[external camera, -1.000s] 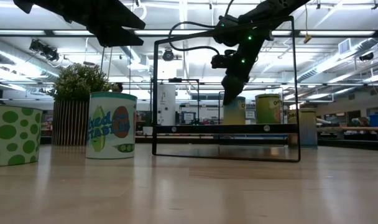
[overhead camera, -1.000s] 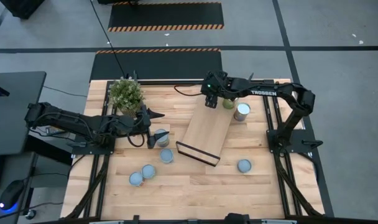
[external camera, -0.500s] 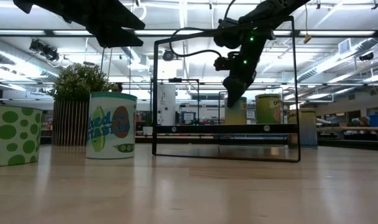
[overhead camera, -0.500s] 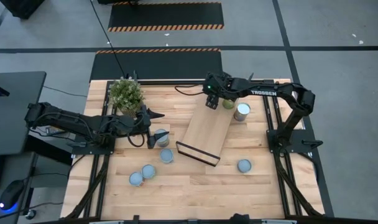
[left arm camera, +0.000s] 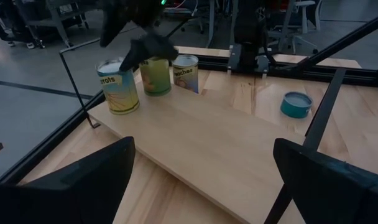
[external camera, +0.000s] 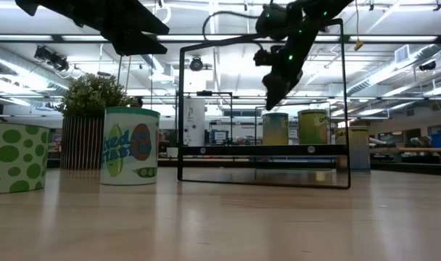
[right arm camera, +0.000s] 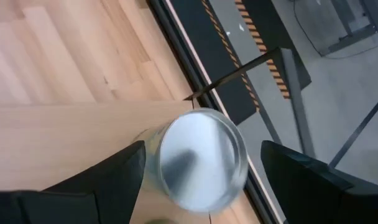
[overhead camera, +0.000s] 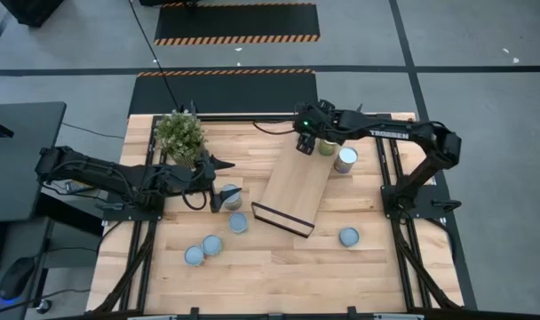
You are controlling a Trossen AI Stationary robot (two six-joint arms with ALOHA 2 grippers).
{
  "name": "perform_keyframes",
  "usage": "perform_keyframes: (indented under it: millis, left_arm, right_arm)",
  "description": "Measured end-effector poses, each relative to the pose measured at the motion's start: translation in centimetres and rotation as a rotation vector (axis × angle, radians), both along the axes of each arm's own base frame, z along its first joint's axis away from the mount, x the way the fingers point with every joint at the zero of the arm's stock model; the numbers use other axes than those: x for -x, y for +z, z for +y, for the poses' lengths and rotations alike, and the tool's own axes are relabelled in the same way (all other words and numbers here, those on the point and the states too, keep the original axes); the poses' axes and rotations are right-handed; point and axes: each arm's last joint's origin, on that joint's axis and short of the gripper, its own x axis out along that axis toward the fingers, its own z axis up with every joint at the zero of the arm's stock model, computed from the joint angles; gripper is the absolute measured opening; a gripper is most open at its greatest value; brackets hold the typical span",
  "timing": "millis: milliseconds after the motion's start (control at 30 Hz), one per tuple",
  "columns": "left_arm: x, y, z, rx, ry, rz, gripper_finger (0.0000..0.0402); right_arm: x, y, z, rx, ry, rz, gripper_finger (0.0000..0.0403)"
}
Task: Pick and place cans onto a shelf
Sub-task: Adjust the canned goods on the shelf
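The shelf (overhead camera: pixel 292 191) lies slanting across the table's middle. One can (left arm camera: pixel 117 87) stands upright on the shelf's far end; its silvery top (right arm camera: pixel 201 158) shows in the right wrist view. My right gripper (right arm camera: pixel 201 180) is open above that can, with a finger on either side of it and clear of it; it also shows in the low view (external camera: pixel 273 98). One more can stands on the shelf's far end, and one on the table beside it. My left gripper (overhead camera: pixel 218 185) is open and empty, above the table near a can (overhead camera: pixel 230 196).
A potted plant (overhead camera: pixel 179 133) stands at the table's far left. Loose cans stand near the left gripper (overhead camera: pixel 239 222), toward the near left (overhead camera: pixel 212 244) (overhead camera: pixel 194 256), and on the right (overhead camera: pixel 348 236). The shelf's black end frame (external camera: pixel 264 109) stands upright.
My right gripper has risen straight up from the can on the shelf's far end and drifted slightly toward the table's right edge. The can stays standing where it was.
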Motion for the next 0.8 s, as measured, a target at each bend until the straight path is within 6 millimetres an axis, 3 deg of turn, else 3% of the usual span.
perform_keyframes:
  millis: [233,367,600,800]
  left_arm:
    - [0.0,-0.1,0.0,0.005,0.002,0.012,0.0389]
    - [0.0,-0.1,0.0,0.015,0.005,0.011,0.0389]
    - [0.1,-0.2,0.0,0.029,0.009,0.008,0.0389]
    - [0.0,-0.2,0.0,0.029,0.009,0.007,0.0389]
  right_arm:
    - [1.9,3.1,4.4,-0.03,0.069,-0.041,0.0325]
    - [3.7,3.6,6.1,-0.037,0.007,-0.033,0.0325]
    - [7.1,-0.1,7.1,-0.091,-0.091,0.04,0.0325]
    - [8.9,-2.4,7.2,-0.021,-0.148,0.104,0.0325]
